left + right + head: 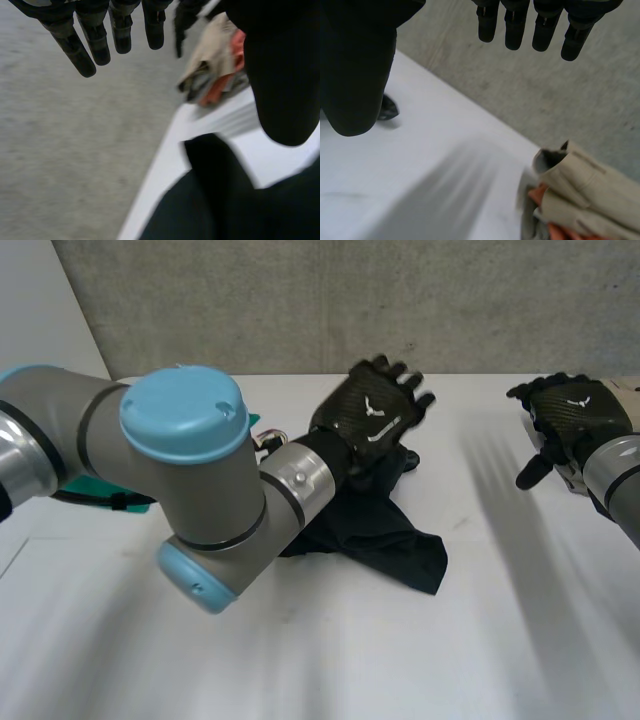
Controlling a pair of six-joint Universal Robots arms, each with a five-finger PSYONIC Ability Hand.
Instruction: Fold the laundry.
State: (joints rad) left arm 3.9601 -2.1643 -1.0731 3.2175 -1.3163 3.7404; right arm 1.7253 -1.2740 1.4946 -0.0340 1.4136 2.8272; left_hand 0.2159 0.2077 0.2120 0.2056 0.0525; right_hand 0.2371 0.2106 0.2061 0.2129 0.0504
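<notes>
A dark, crumpled garment (385, 540) lies near the middle of the white table (500, 640). My left hand (373, 408) hovers over its far end, fingers straight and spread, holding nothing. In the left wrist view the same hand (95, 40) is open, with the dark garment (250, 210) under its palm. My right hand (572, 415) hangs open over the table's far right, apart from the garment. Its wrist view shows straight fingers (520, 25) above bare table, with a tip of the dark garment (388, 108) beside the thumb.
A pile of beige and orange clothes (585, 200) lies at the table's far right corner, close to my right hand, also seen as the pile (215, 65) beyond my left hand. A green cloth (90, 495) sits at the left behind my left arm. A grey wall (300, 300) backs the table.
</notes>
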